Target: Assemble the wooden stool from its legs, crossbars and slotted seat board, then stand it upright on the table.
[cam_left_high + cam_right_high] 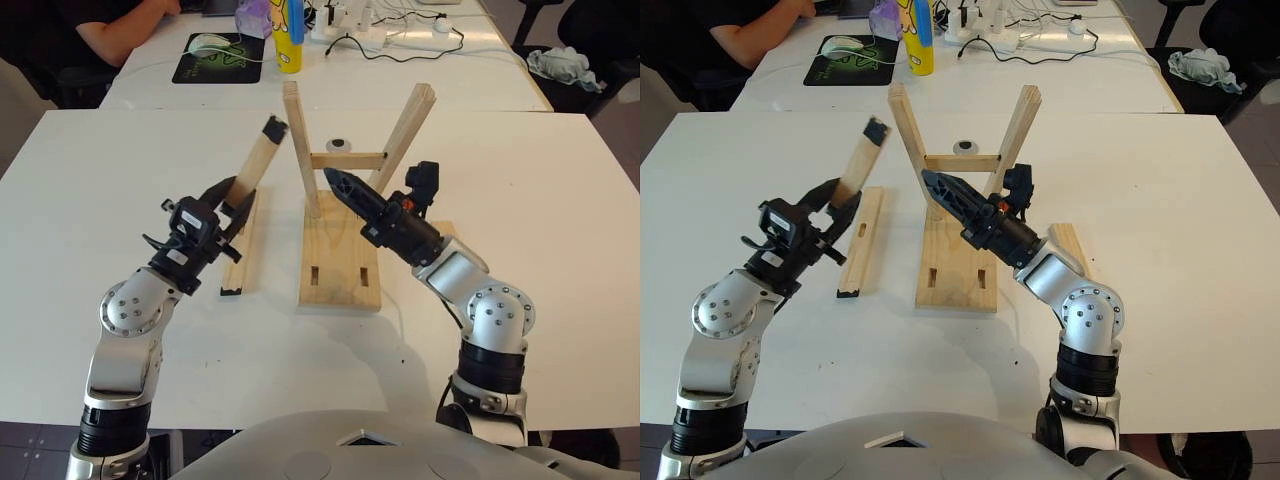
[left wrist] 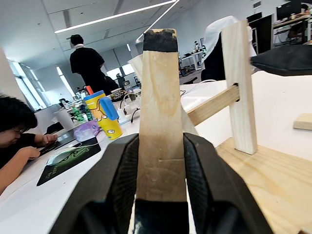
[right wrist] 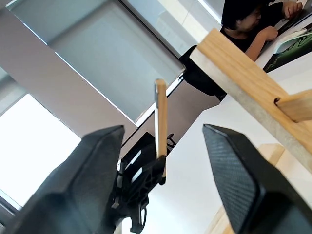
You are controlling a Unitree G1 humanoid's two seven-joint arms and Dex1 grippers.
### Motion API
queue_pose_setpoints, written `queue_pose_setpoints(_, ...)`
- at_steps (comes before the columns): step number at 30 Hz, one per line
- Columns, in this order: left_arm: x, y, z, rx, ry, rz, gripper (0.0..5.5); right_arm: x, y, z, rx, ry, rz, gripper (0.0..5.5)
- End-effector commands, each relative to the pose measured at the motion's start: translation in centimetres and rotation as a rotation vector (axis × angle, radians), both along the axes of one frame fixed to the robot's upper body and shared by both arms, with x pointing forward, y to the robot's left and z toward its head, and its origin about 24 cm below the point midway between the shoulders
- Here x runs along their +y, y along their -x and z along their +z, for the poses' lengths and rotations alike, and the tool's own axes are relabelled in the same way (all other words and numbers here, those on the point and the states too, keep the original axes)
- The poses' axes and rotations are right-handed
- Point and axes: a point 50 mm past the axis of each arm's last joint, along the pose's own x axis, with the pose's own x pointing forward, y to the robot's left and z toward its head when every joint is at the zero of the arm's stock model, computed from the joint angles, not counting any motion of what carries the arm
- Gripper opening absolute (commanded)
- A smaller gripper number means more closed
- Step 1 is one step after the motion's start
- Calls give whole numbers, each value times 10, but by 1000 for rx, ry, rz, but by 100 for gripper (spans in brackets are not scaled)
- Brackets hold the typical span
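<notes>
The left gripper [image 1: 230, 200] is clamped on a pale wooden crossbar with a black-capped end [image 1: 258, 160]. Its fingers [image 2: 119, 185] press both faces, and the crossbar tilts up above the white table [image 1: 560, 250]. The right gripper [image 1: 380, 178] is spread wide high in front of the gap between the two standing wooden legs. A short wooden crossbar [image 1: 348, 160] joins these legs. Both stand on the flat slotted seat board [image 1: 340, 275] mid-table. A slotted wooden strip [image 1: 240, 255] lies flat just left of the board.
</notes>
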Motion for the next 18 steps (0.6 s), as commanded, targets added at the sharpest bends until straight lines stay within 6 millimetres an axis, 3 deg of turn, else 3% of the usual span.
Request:
queue_pose_setpoints(1,-13,0,4,-34,-9,-46,132,1,-4,5,-6,27,-17,316)
queue_pose_setpoints(8,-37,6,-1,-24,12,-133,132,11,-12,1,48,-15,-35,316)
queue_pose_setpoints(16,-43,5,-3,-31,-5,-139,132,15,-18,3,71,-48,-52,316)
queue_pose_setpoints(18,-43,6,-5,-29,-4,-135,132,14,-18,4,73,-56,-54,291)
